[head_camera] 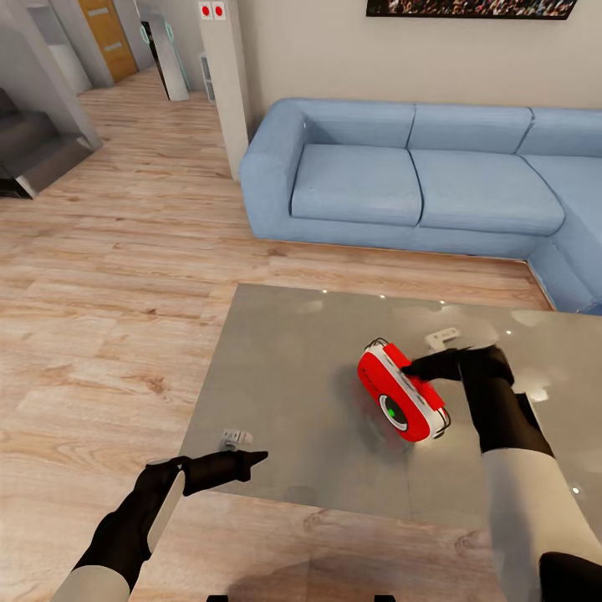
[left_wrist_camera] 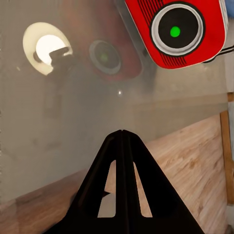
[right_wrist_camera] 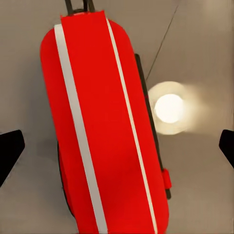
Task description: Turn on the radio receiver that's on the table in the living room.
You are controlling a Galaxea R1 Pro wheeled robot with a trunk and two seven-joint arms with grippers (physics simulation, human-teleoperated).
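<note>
Bright-red rounded radio receiver with a white band stands on the glossy grey low table, right gripper at its top.

Its round dark dial shows a green light in the left wrist view. The right gripper's black fingers are spread wide either side of the red body, not touching it. The left gripper hovers at the table's near edge, fingers pressed together, before the light-blue sofa.
</note>
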